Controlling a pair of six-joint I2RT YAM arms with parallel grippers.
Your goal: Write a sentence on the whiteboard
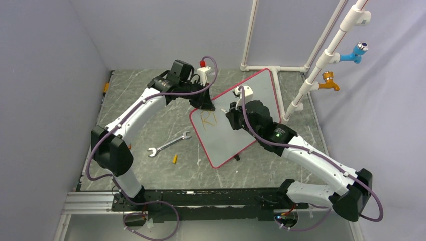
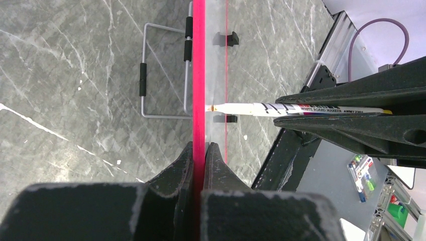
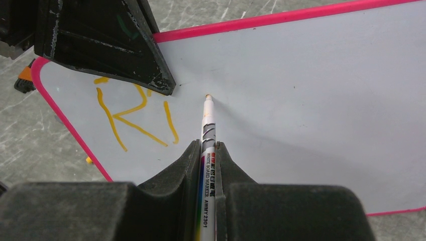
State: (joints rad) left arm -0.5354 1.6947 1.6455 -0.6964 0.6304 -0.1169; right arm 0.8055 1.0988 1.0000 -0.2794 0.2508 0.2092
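The whiteboard (image 1: 226,145) is tilted, with a red-pink rim. It shows edge-on in the left wrist view (image 2: 199,75) and as a white face in the right wrist view (image 3: 301,100). The sentence (image 1: 207,119) is only the orange letters "RI" near the board's left corner (image 3: 133,113). My left gripper (image 1: 206,103) is shut on the board's rim (image 2: 200,145). My right gripper (image 1: 232,118) is shut on a white board marker (image 3: 207,130). The marker's orange tip meets the board just right of the letters. The marker also shows in the left wrist view (image 2: 261,108).
A silver wrench (image 1: 169,143) and a small yellow piece (image 1: 175,159) lie on the grey marbled table left of the board. A white pipe frame (image 1: 321,60) with a blue tap (image 1: 355,52) and an orange tap (image 1: 329,80) stands back right. A wire stand (image 2: 145,80) sits behind the board.
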